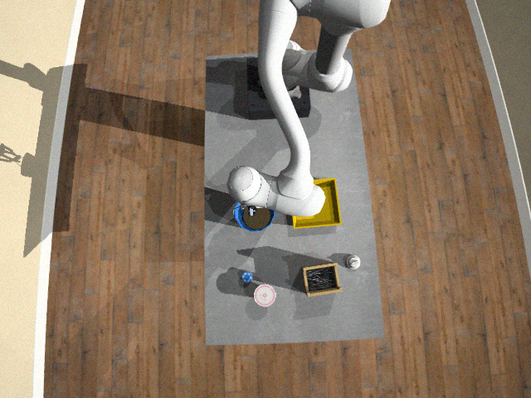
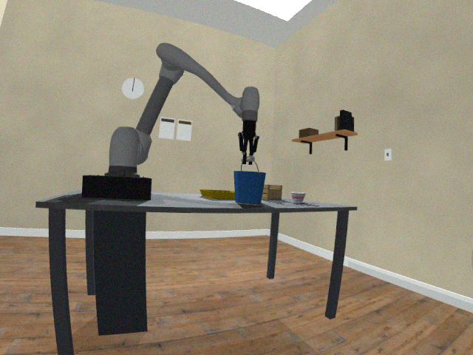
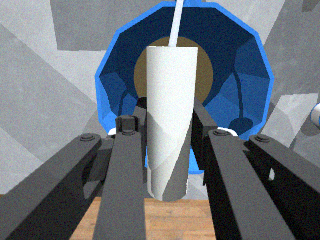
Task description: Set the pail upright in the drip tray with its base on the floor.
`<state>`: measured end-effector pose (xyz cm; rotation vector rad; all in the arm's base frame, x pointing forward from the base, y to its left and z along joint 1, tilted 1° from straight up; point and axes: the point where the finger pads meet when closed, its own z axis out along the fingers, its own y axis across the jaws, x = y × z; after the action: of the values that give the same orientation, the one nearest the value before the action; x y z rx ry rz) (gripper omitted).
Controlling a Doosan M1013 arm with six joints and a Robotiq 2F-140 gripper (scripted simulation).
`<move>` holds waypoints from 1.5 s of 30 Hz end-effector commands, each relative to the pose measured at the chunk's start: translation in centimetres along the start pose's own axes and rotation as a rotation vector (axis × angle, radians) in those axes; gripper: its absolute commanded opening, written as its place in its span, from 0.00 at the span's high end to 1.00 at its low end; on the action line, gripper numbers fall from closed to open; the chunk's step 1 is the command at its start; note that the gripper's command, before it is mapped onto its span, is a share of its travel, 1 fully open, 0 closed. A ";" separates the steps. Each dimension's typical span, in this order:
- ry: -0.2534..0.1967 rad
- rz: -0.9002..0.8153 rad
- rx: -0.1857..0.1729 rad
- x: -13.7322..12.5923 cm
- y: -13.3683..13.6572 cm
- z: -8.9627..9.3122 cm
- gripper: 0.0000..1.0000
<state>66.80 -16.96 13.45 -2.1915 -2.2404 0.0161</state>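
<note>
The blue pail stands upright on the grey table top, left of the yellow drip tray; it also shows in the top view and the wrist view. Its wire handle stands up, with a white grip at the top. My gripper is straight above the pail and shut on this white grip; it also shows in the wrist view. The pail's base rests on the table. My arm hides part of the tray.
A wooden box of nails, a small white jar, a blue ball and a pink-rimmed bowl lie on the near part of the mat. The black arm base is at the far end.
</note>
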 end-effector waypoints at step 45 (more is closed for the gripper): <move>-0.003 0.001 -0.001 -0.1 0.1 -4.6 0.90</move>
<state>66.75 -16.95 16.92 -2.1875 -2.2356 0.0215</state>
